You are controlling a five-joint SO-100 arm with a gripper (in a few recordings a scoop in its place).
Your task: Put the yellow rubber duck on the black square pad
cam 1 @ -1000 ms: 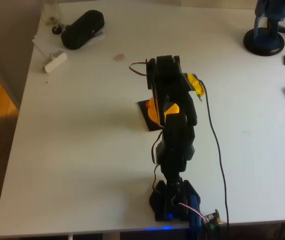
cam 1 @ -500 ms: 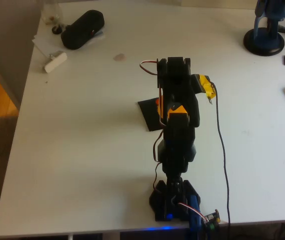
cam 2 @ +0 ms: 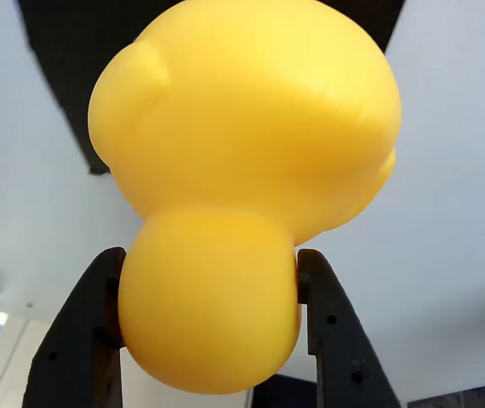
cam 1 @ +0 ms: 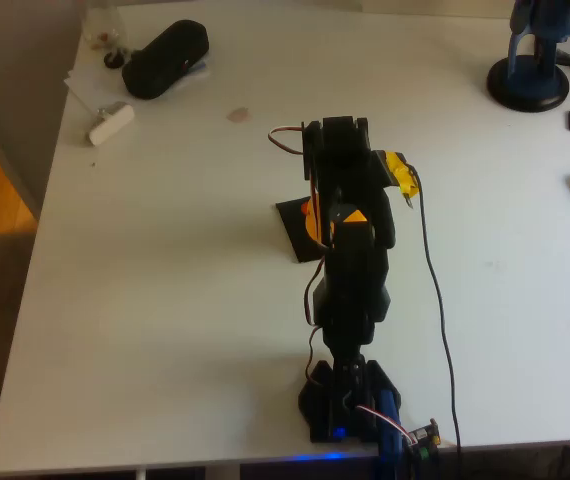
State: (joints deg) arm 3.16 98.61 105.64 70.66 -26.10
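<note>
In the wrist view the yellow rubber duck (cam 2: 242, 144) looms large, and my gripper (cam 2: 210, 259) is shut on its rounded lower part, one black finger (cam 2: 98, 331) on each side. Behind the duck lies the black square pad (cam 2: 64, 76); whether the duck touches it I cannot tell. From overhead, my black arm (cam 1: 350, 250) stretches over the pad (cam 1: 293, 222) at the table's centre. A thin orange sliver of the duck (cam 1: 311, 215) peeks out at the arm's left side over the pad. The gripper itself is hidden under the arm there.
A bulky black oblong case (cam 1: 165, 58) and a small white block (cam 1: 111, 123) lie at the back left. A blue stand (cam 1: 530, 70) occupies the back right corner. A black cable (cam 1: 435, 300) trails along the arm's right side. The table's left edge (cam 1: 40, 220) drops to the floor.
The arm swung slightly right half a second ago and has come back left. Less of the duck shows beside the arm than one second ago.
</note>
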